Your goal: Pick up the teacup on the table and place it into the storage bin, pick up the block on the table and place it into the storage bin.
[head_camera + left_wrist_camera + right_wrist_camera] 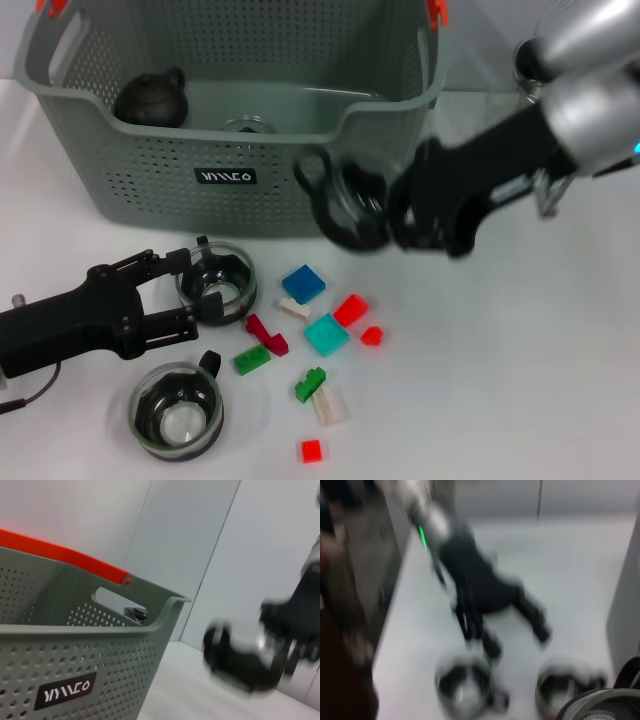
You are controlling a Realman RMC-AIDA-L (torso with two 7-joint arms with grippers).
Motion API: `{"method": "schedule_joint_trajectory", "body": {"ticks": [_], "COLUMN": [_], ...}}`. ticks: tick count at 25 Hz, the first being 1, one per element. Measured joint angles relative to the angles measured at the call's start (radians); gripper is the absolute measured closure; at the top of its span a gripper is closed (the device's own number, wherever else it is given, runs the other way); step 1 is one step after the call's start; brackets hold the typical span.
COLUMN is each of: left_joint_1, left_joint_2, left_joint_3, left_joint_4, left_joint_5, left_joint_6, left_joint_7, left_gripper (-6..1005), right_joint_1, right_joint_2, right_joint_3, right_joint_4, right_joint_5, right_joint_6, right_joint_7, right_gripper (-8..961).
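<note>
The grey-green storage bin (150, 170) stands at the back of the table. My right gripper (385, 212) is shut on a glass teacup (345, 205) with a black handle, held in the air just in front of the bin's front wall and below its rim. The left wrist view shows that same teacup (240, 657) beside the bin (75, 680). My left gripper (195, 290) is open low over the table, its fingertips above a second teacup (220, 285). A third teacup (177, 410) sits nearer the front. Several coloured blocks lie scattered, among them a blue block (303, 283).
Inside the bin are a round black pot (152, 100) and a glass piece (250, 125). A teal block (326, 334), red block (350, 309) and green block (310, 383) lie mid-table. Orange clips (437, 10) sit on the bin's rim.
</note>
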Motion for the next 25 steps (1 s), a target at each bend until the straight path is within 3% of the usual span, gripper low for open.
{"method": "schedule_joint_trajectory", "body": {"ticks": [6,9,12,13,14,19,25], "left_joint_1": [-0.003,-0.005,-0.005,-0.005,-0.006,-0.006,-0.006], "left_joint_2": [0.0,0.0,0.0,0.0,0.001,0.002,0.001], "left_joint_3": [0.0,0.0,0.0,0.0,0.0,0.0,0.0], "left_joint_4": [0.0,0.0,-0.005,-0.005,-0.011,-0.012,-0.014], "left_joint_5": [0.0,0.0,0.0,0.0,0.0,0.0,0.0], "left_joint_6": [-0.003,-0.006,-0.007,-0.007,-0.008,-0.009,-0.009], "left_joint_7": [-0.003,-0.006,-0.006,-0.006,-0.007,-0.012,-0.02], "left_gripper": [126,126,126,126,126,126,126], "right_joint_1": [-0.036,-0.045,-0.028,0.008,0.008,0.205,0.36], "right_joint_2": [-0.015,-0.001,0.007,-0.001,-0.001,-0.026,-0.002], "right_joint_3": [0.182,0.205,0.149,0.095,0.095,0.04,0.042], "right_joint_4": [-0.007,-0.004,0.03,0.067,0.067,0.248,0.399], "right_joint_5": [0.231,0.274,0.278,0.262,0.262,0.116,-0.082], "right_joint_6": [0.026,0.16,0.373,0.485,0.485,0.644,0.807], "right_joint_7": [-0.025,-0.004,0.075,0.139,0.139,0.266,0.325], "right_gripper": [896,896,896,896,896,896,897]}}
